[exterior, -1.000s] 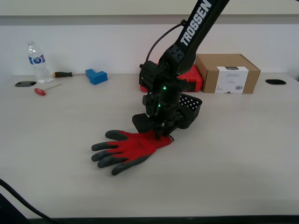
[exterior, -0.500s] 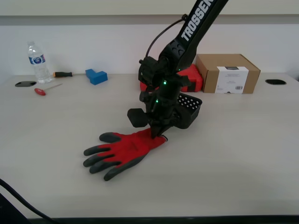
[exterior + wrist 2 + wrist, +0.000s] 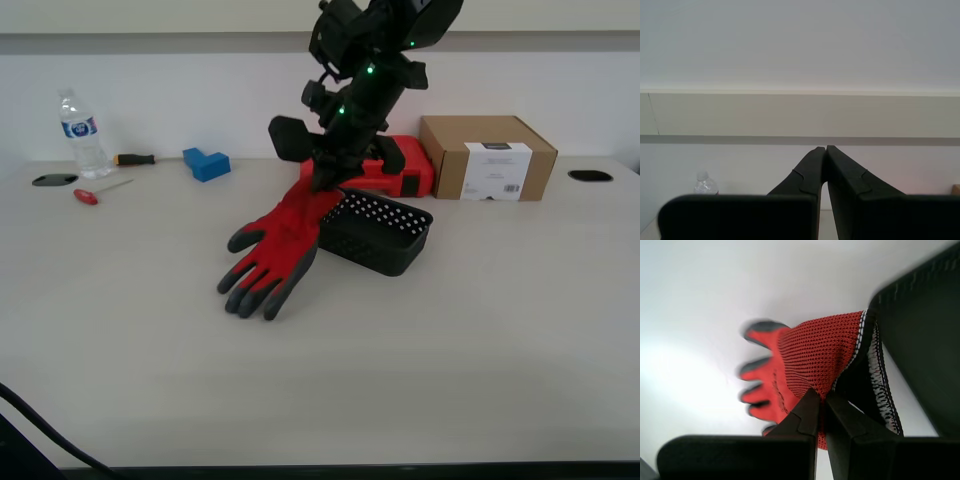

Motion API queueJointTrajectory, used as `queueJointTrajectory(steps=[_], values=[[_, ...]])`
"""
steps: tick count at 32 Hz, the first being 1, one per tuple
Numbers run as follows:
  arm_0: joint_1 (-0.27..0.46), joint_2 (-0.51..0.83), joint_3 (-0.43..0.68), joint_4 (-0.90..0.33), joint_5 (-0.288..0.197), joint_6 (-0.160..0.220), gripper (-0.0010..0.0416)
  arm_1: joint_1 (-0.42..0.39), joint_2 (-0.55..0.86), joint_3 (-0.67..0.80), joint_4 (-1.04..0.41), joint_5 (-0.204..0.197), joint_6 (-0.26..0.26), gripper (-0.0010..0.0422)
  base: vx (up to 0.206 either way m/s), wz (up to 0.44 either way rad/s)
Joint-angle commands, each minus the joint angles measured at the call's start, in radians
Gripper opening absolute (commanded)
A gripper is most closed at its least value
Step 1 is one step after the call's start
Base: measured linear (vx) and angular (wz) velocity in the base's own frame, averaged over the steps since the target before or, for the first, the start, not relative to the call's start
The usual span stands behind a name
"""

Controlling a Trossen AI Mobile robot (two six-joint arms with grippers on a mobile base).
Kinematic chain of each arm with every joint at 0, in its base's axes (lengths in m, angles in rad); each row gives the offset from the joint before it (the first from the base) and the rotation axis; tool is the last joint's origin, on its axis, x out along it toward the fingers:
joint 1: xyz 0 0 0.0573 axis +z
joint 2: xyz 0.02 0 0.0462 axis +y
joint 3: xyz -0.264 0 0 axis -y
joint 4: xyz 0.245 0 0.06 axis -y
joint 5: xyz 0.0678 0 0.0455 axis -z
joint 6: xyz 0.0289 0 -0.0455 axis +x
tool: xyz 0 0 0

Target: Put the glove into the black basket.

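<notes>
My first tool (image 3: pixel 322 183) holds the red knit glove with grey coated fingers (image 3: pixel 275 250) by its cuff, fingertips hanging to the pale counter (image 3: pixel 480 340), just beside the black perforated plastic basket (image 3: pixel 378 233) on the exterior view's left. Behind the basket sits a red hard case (image 3: pixel 385 176), a brown cardboard box (image 3: pixel 487 157) to its right.

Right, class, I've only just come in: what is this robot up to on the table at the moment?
My first gripper has pinched the red glove by its cuff and holds it up, grey fingers hanging towards the table. The black basket sits just beside the glove, on the exterior view's right, with nothing visible inside it. My second gripper is shut on nothing and faces the wall.
</notes>
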Motion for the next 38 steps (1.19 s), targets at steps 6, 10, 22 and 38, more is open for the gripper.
queueJointTrajectory(steps=[6, 10, 22, 38], values=[[-0.065, -0.103, 0.0, 0.012, 0.013, -0.002, -0.0002, 0.0, 0.0, 0.0, 0.003, -0.002, 0.0, 0.0, 0.0, 0.0], [-0.112, -0.16, 0.0, 0.011, 0.019, -0.006, -0.0002, 0.0, 0.0, 0.0, 0.003, -0.002, 0.0, 0.0, 0.0, 0.0], [-0.2, -0.2, -0.021, -0.091, 0.101, -0.058, -0.0002, 0.0, 0.0, 0.0, 0.003, -0.002, 0.0, 0.0, 0.0, 0.0], [-0.207, 0.065, -0.159, 0.094, 0.11, -0.054, -0.0001, 0.0, 0.0, 0.002, 0.003, -0.003, 0.0, 0.0, 0.0, 0.001]])
